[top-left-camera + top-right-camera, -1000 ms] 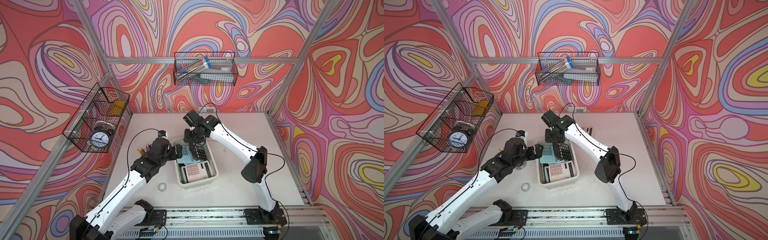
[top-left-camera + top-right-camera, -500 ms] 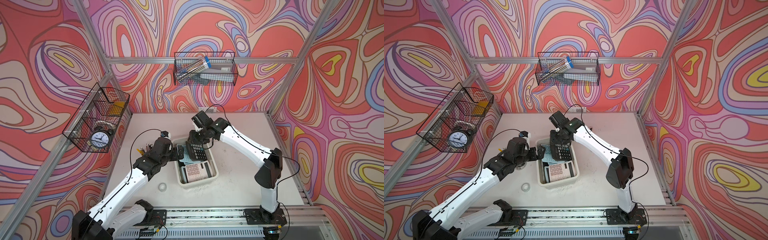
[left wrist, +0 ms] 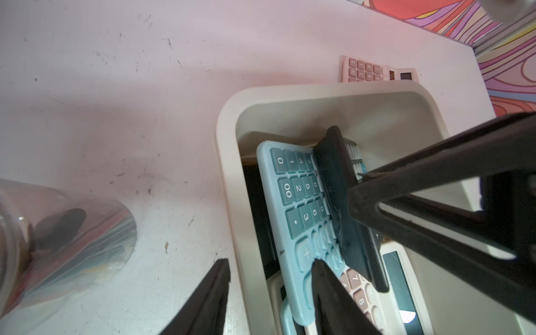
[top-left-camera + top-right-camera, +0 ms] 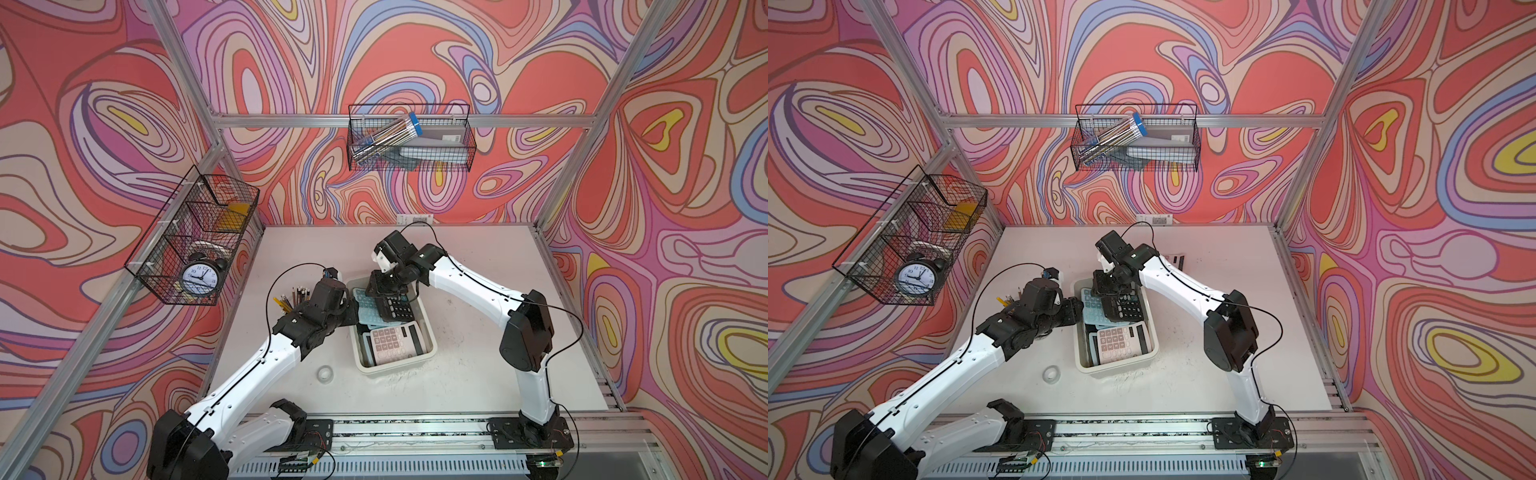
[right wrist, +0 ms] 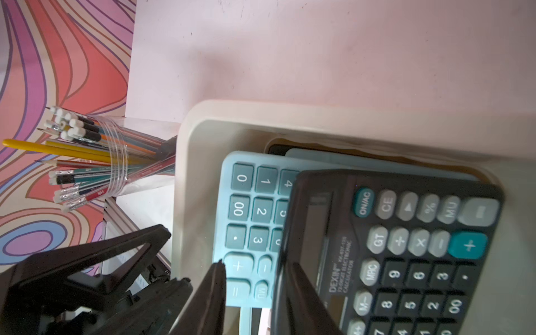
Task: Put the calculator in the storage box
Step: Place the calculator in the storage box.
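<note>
Calculator (image 5: 406,261) — the black one — lies tilted inside the storage box (image 5: 185,179), its display end at the right pincer (image 5: 256,264): we see one finger over the display, the other off its edge, so we cannot tell whether it is gripped. Beneath it, just beside that pincer, rests a blue calculator (image 5: 246,208). The left pincer (image 3: 271,261) stands open, astride the box's wall, pencil cup (image 3: 72,226) on its outer side.
</note>
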Controlling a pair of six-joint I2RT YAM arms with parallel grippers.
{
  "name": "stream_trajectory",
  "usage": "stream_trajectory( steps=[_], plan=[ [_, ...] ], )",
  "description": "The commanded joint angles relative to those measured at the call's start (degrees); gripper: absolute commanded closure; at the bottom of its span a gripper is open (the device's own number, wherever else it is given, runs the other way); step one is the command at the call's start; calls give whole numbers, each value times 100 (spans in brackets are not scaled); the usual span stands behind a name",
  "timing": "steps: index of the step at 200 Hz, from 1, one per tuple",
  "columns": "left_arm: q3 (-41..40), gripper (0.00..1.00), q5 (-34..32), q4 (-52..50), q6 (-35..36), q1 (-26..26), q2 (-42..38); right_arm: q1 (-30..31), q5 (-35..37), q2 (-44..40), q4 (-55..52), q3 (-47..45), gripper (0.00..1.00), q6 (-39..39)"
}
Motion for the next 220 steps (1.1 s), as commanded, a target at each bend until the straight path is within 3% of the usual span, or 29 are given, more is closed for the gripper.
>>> stream_trajectory(
  steps=[1, 62, 100, 153, 179, 220],
  plan=[
    [-119, 56, -92, 138, -64, 46, 15, 47, -286, 111, 128, 145, 66, -37],
    [-298, 59, -102, 273, -99, 52, -187, 191, -878, 255, 463, 184, 68, 127],
    [-289, 59, -87, 218, -87, 59, -272, 191, -31, -161, 31, 180, 69, -44],
    [-315, 56, -54, 230, -93, 63, -256, 116, 769, -548, -294, -223, 60, -245],
    [-385, 56, -14, 278, -118, 60, -221, 78, 679, -469, -109, -485, 61, -243],
    [-522, 61, -14, 366, -140, 59, -210, 77, -223, -95, 273, -462, 62, -202]
  ],
)
